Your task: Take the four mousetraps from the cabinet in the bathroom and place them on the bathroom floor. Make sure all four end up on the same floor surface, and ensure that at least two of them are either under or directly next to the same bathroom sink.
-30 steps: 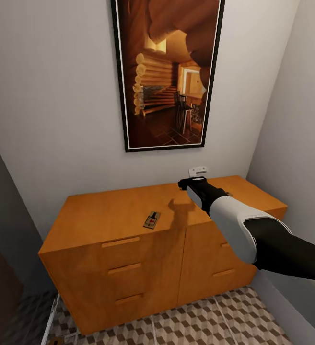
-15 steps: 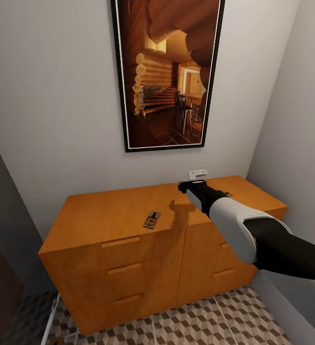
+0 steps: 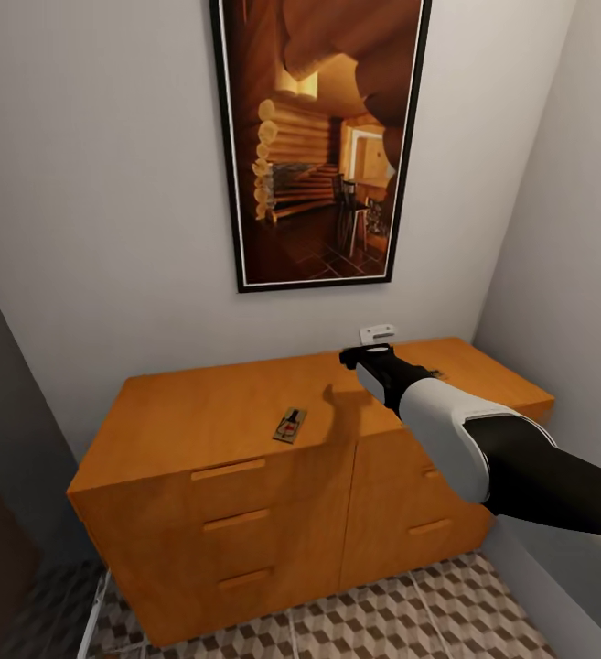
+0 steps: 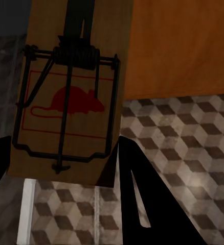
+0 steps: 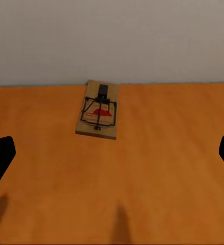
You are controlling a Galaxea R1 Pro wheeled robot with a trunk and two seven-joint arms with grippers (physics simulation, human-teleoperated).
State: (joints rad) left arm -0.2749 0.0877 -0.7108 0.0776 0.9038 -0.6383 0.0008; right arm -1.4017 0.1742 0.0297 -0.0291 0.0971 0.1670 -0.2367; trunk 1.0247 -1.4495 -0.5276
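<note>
Right end effector [image 5: 112, 153], spread wide, hovers before a mousetrap [image 5: 98, 109] atop the cabinet [image 5: 158, 168].

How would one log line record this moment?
left claw: holding flat brown wooden mousetrap | right claw: open over orange-brown wooden cabinet, facing second mousetrap | third mousetrap: near cabinet front edge

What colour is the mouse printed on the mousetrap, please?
Red, on the mousetrap with its brown wooden board; clearest in the left wrist view.

Right arm [image 3: 483, 448]: black upper segment, white forearm shell, apparently black wrist.
</note>
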